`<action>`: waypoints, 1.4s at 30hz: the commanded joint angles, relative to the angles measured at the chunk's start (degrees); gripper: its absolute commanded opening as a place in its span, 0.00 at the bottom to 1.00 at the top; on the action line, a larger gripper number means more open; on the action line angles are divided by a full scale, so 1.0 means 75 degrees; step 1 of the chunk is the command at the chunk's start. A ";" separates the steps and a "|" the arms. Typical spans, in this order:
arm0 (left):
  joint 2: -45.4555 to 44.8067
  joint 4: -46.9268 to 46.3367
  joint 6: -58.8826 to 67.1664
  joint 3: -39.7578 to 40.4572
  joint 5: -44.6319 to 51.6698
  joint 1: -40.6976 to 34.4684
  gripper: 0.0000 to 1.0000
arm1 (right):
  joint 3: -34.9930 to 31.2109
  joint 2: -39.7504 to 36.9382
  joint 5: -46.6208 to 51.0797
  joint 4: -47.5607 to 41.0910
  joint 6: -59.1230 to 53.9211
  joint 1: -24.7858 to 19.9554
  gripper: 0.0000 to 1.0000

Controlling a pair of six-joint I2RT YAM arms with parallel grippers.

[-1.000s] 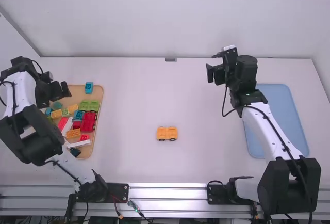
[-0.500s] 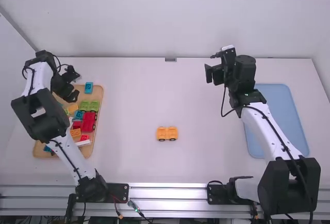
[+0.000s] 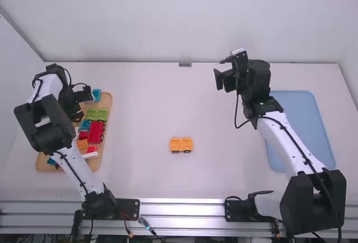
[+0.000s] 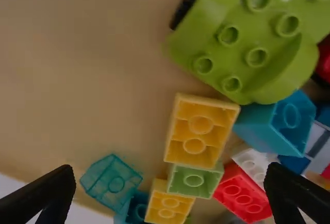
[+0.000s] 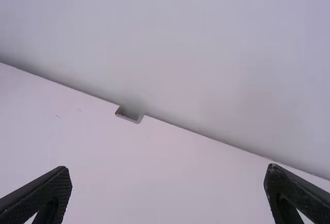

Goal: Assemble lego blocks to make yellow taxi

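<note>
Ok, left gripper [image 3: 85,106] is hovering over the far part of the wooden tray [image 3: 42,162], jaws standing wide apart, nothing between them. The left wrist view is showing loose blocks lying in that tray: a teal brick [image 4: 111,180], two yellow-orange bricks [image 4: 200,131] [image 4: 169,203], a small light green brick [image 4: 194,180], a red brick [image 4: 242,193] and a blue brick [image 4: 278,123]. Small green one is sitting between the two yellow-orange ones. One of the yellow-orange ones is also lying close to the green wheeled piece [image 4: 247,43].

Nearer half of the tray: an orange brick [image 3: 82,143] is lying near a long white brick [image 3: 86,155]. A red wheeled block [image 3: 96,132] is resting along the tray's right side, and the green wheeled piece is sitting just beyond it. Another blue brick [image 3: 97,93] is sitting at the tray's far end.

Right of the tray, well apart from it, the yellow-orange wheeled base [image 3: 181,145] is standing on the white table [image 3: 140,97], wheels showing on its near side. Neither gripper is touching it.

Further right of the tray, past the base, right gripper [image 3: 224,79] is hanging over the far part of the table. Its jaws are standing wide open too, holding nothing. Blue tray [image 3: 305,136] is lying furthest right of the wooden one, beside the right arm.
</note>
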 commanded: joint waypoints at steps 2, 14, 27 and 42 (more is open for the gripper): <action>0.0032 -0.0061 0.0388 -0.0067 0.0201 0.0143 0.94 | 0.0286 -0.0160 -0.0006 0.0073 0.0035 0.0015 0.99; 0.0079 -0.0029 0.0769 -0.0070 0.1241 0.0472 0.92 | 0.0286 -0.0160 -0.0012 0.0076 0.0041 0.0015 0.99; 0.0676 0.0405 0.0702 -0.0052 0.1180 0.0487 0.89 | 0.0286 -0.0160 0.0006 0.0099 0.0239 0.0015 0.99; 0.0944 0.0510 0.0702 -0.0055 0.1026 0.0466 0.69 | 0.0286 -0.0160 -0.0009 0.0073 0.0239 0.0020 0.99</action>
